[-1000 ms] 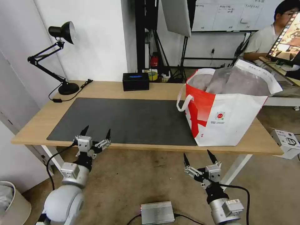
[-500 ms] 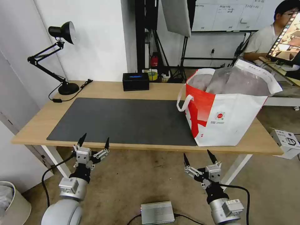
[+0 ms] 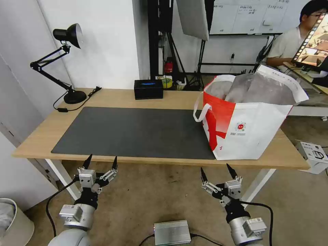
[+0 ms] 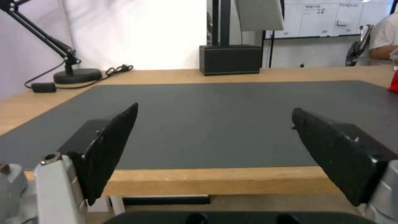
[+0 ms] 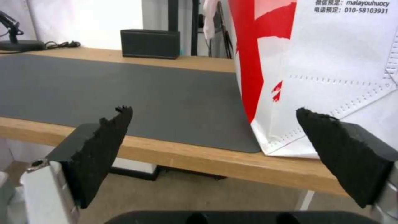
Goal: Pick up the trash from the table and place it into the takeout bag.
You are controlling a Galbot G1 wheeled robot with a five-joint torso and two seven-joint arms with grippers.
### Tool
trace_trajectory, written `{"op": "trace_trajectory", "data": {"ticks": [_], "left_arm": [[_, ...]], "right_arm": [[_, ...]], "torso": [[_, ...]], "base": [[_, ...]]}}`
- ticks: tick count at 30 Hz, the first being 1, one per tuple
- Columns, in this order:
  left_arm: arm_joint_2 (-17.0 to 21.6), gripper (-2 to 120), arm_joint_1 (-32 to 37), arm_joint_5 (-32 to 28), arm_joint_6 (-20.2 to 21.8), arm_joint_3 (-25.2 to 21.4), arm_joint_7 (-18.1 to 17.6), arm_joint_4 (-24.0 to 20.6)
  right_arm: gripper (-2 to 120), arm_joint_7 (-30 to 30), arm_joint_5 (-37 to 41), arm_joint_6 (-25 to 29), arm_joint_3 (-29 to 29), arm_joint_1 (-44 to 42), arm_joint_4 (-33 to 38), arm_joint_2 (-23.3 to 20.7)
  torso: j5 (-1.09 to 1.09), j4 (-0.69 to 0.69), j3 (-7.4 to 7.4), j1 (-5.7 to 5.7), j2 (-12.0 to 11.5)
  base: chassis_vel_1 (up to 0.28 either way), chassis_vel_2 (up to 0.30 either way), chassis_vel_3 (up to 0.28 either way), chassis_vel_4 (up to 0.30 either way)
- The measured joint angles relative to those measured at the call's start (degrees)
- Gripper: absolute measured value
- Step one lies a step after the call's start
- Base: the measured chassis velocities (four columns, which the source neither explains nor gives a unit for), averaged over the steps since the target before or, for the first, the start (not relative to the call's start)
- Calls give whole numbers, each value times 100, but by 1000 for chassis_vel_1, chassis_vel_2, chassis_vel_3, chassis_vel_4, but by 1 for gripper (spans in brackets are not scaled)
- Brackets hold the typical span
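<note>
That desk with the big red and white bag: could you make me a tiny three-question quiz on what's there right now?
1. True or false: the takeout bag stands upright on the table.
2. Which lies on the dark mat? A. a bowl B. a tissue C. nothing
3. Fill in: both the left gripper and the right gripper are held in front of the table's front edge with fingers ____.

Key: 1 true; 2 C; 3 open.
</note>
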Motion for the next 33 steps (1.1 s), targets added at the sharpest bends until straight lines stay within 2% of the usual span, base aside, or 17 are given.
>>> {"op": "trace_trajectory", "data": {"ticks": [13,33], "left_arm": [[-38,100,-28,-11,-208,45,99,192],[-22,100,-78,-6,-203,46,115,252]], "right_arm": [[100,0,0,0,0,0,0,0],[100,0,0,0,0,0,0,0]], "torso": [[0,0,0,0,0],[0,0,0,0,0]], "base": [[0,0,0,0],[0,0,0,0]]}}
